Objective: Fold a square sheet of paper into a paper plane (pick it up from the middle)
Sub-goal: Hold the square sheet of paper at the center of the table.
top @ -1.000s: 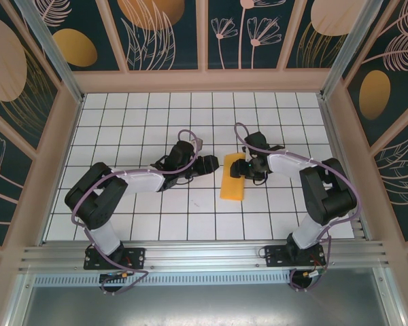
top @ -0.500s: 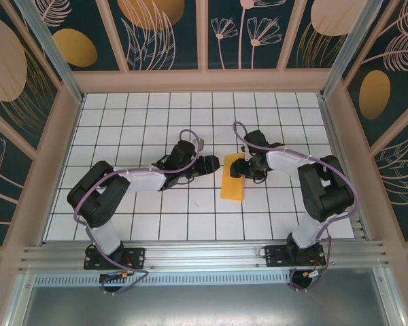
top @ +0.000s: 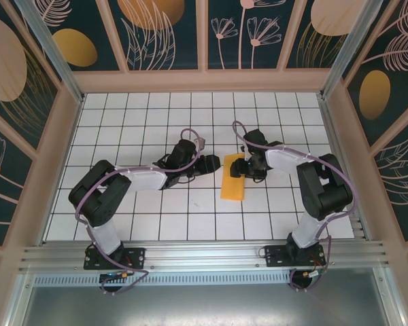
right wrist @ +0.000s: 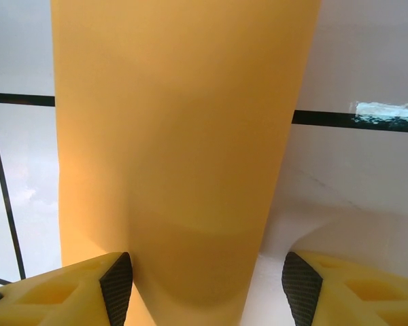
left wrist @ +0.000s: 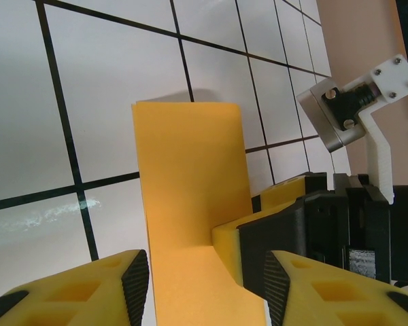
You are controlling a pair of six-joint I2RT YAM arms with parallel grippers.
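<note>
Lying flat on the white tiled table, the square sheet of paper is seen folded into a narrow orange-yellow strip, its long edges running away from the arm bases. No pointed nose or wings can be made out on it.

The left gripper is found just beside the sheet's left edge, towards its far end. In the left wrist view its jaws are parted about halfway, and the sheet is seen running forward through the gap between them. Nothing is clamped; whether the pads touch the paper cannot be told.

The right gripper is placed at the sheet's right edge, also towards the far end and opposite the left one. In the left wrist view one yellow finger of it is seen lying over the sheet's right edge. In the right wrist view the jaws are held well apart and the sheet is seen ahead of them. Its left edge is met by the left finger, while the right finger is kept clear of the paper, over bare tile. No grip is closed on the sheet.
</note>
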